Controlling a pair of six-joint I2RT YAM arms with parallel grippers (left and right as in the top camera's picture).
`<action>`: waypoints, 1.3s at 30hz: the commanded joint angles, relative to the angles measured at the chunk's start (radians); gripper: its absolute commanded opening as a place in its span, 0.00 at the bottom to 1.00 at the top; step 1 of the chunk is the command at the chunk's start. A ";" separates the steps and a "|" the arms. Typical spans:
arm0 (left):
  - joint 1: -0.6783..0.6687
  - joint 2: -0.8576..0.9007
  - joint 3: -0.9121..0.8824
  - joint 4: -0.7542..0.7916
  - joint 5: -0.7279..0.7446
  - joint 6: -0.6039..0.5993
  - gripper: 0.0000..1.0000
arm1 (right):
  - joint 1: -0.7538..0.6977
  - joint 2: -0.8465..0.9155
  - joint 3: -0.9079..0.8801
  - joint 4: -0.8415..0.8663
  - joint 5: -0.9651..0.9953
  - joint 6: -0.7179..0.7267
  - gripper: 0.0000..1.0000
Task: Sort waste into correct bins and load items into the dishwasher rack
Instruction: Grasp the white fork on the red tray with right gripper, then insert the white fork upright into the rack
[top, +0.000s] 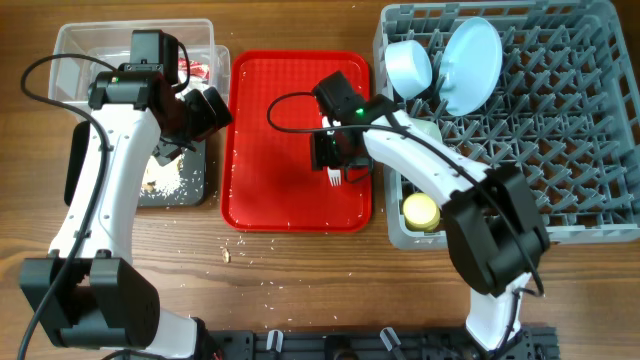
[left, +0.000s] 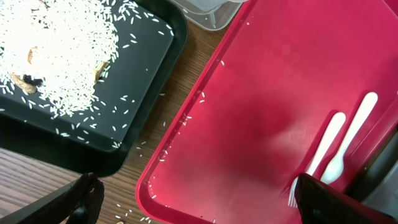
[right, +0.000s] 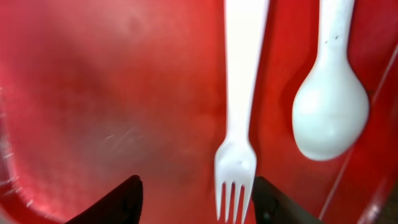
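On the worktop (top: 300, 280), the tub (top: 80, 45) sits far left, with the shallow tray (top: 190, 185) just in front holding scraps (left: 56, 56). The flat tray (top: 290, 200) lies between these and the rack (top: 600, 130) on the right. The fork (right: 244, 87) and spoon (right: 329, 118) lie side by side on the flat tray's right part. The plate (top: 472, 62) and bowl (top: 408, 65) stand in the rack's far-left corner, and the cup (top: 421, 211) in its near-left corner.

A: How is the light on the red tray (top: 260, 150)?
B: Bright, even, from above; soft shadows on it, a pale sheen mid-tray.
A: Sharp?
B: Overhead, yes. In the right wrist view the fork (right: 239, 124) lying on it is fairly sharp.
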 joint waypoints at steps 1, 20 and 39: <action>0.003 -0.003 0.011 0.000 -0.010 0.002 1.00 | -0.005 0.026 0.002 0.046 0.035 0.063 0.50; 0.003 -0.003 0.011 0.000 -0.010 0.002 1.00 | -0.006 0.131 0.002 0.119 0.126 0.069 0.39; 0.003 -0.003 0.011 0.000 -0.010 0.002 1.00 | -0.010 -0.093 0.092 0.029 0.048 -0.121 0.04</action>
